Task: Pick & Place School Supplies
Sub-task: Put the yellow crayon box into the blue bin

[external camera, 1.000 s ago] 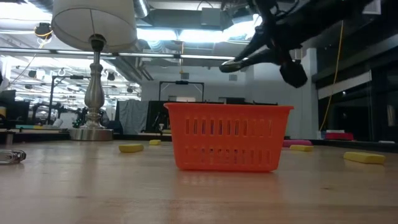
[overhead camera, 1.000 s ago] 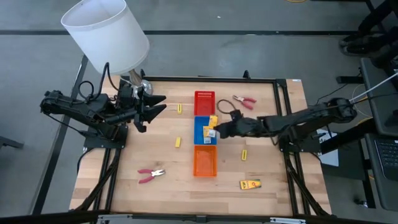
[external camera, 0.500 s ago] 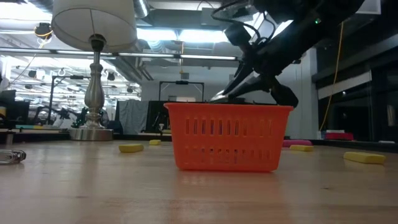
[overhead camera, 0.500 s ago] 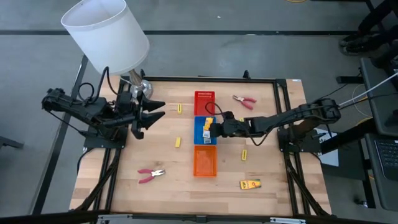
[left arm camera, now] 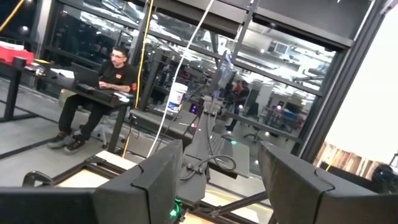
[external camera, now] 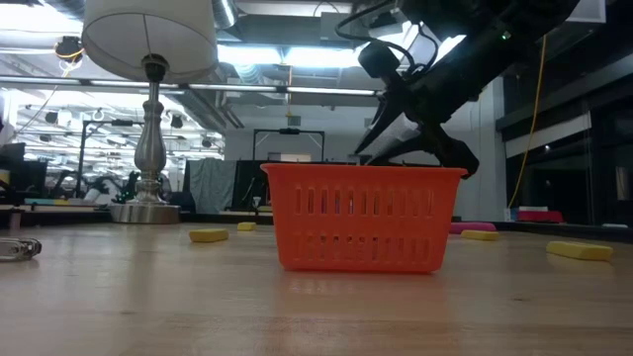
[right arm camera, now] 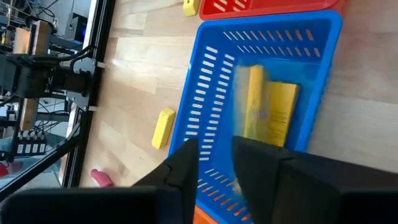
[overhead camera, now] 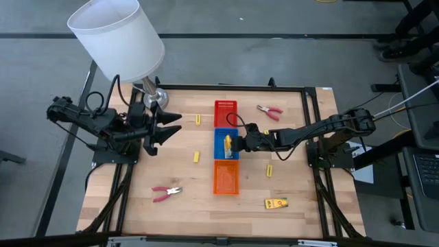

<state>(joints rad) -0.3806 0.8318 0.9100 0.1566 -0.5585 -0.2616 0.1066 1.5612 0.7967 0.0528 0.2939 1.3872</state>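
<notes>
High view: right gripper (overhead camera: pixel 232 143), which carried a yellow packet (overhead camera: pixel 228 144) a second ago, now hangs over the blue tray (overhead camera: pixel 219 132), fingers slightly parted, empty; packet lies inside. Delivery appears complete.

right gripper (overhead camera: pixel 233 143) parted, packet (overhead camera: pixel 228 143) released (blue tray (overhead camera: pixel 219 134))

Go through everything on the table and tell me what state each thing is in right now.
Right gripper: over the blue tray, fingers slightly apart.
Left gripper: open, empty, waiting by the lamp.
Yellow packets: lying in the blue tray.
Orange tray: looks empty.
Pliers: lying on the table.
Yellow packet: on the table.
</notes>
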